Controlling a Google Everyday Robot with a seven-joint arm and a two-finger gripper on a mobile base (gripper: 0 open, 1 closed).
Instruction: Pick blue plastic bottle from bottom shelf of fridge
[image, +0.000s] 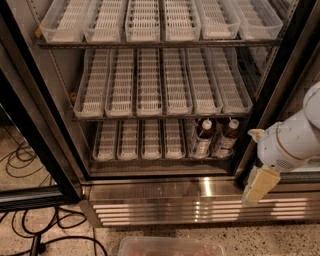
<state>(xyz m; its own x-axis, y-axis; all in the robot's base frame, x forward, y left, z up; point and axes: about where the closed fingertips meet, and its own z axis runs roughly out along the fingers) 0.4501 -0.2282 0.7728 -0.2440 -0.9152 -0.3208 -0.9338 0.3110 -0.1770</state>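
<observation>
Brown plastic bottles (202, 139) are standing untouched at the bottom counter (150, 161)'s right edge, the claw (260, 184) (wide or narrow, I cannot tell) hanging outside the fridge (150, 190).

The arm (292, 140) is a smooth, rounded white casing (a thin tan ring circles it) ending in a blocky pale-yellow gripper (257, 187) at lower right.
</observation>
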